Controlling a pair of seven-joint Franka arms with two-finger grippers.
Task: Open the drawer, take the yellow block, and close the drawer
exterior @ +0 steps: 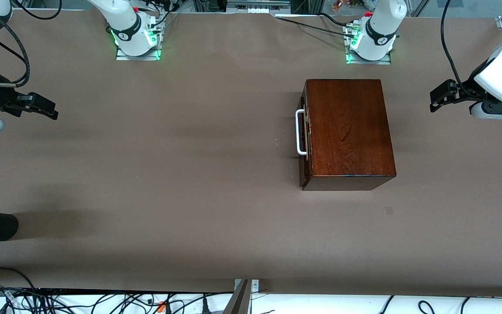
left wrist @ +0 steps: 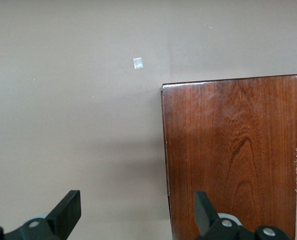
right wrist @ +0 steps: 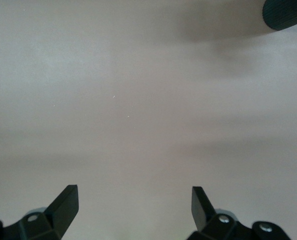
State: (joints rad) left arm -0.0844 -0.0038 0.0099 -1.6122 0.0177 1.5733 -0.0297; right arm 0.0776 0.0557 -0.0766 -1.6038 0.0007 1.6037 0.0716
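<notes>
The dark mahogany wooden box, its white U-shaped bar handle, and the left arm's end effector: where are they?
Dark mahogany wooden box (exterior: 349,126): front view, middle of its top panel.
White U-shaped bar handle (exterior: 298,132): front view, long bar.
Left end effector (left wrist: 138,212): left wrist view, midway between its open fingertips.

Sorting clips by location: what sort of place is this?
Likely a robotics lab: arm bases bolted to a paper-covered table, loose cables along its edge, one wooden box as prop.

High front camera, 2 wrist cameras
</notes>
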